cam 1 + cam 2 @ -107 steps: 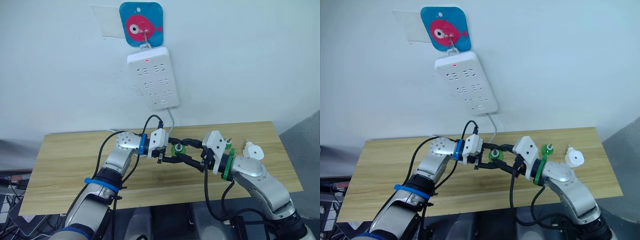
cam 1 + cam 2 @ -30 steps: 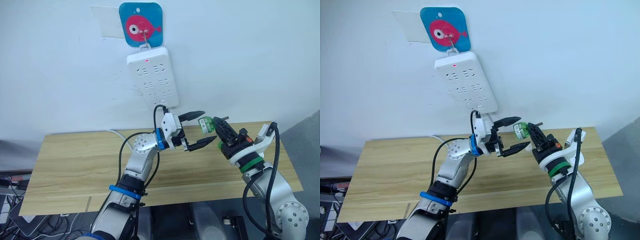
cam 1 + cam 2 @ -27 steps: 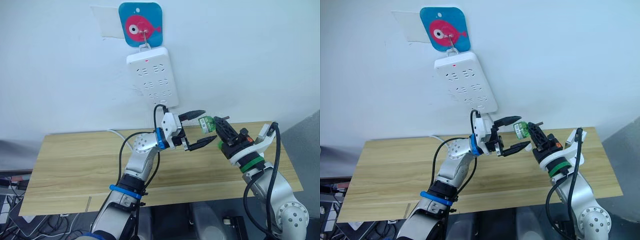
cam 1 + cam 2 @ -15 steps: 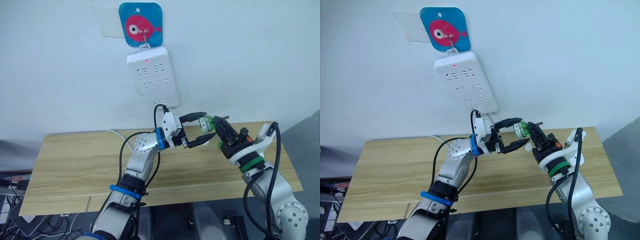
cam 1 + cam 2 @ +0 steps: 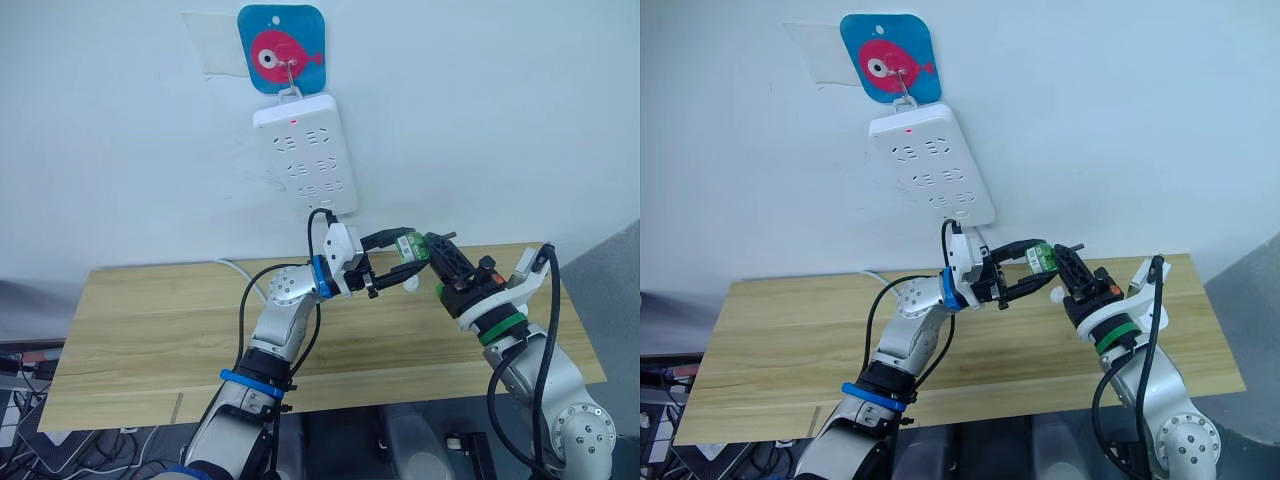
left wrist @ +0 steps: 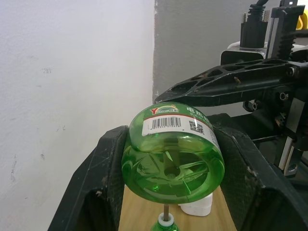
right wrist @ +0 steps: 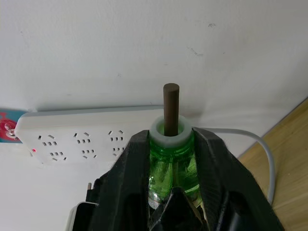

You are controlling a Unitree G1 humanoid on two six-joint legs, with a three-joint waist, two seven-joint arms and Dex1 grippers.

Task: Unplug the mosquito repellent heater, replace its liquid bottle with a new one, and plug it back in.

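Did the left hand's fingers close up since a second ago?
Yes. The left hand, below the power strip, closed onto the green bottle.

Glossy translucent green plastic bottle (image 6: 172, 159), matt black tool fingers (image 6: 103, 178), wood-grain table (image 5: 150, 320)

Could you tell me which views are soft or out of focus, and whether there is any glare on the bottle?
Left wrist view: green bottle sharp, small highlights on its base, fingers at the bottom edge soft. Right wrist view: wick sharp, near fingers blurred. Eye views: even light, no glare.

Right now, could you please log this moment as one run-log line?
stage: bottle handover | left pincer: closed on small green plastic bottle | right pincer: gripping same bottle | held above wooden table
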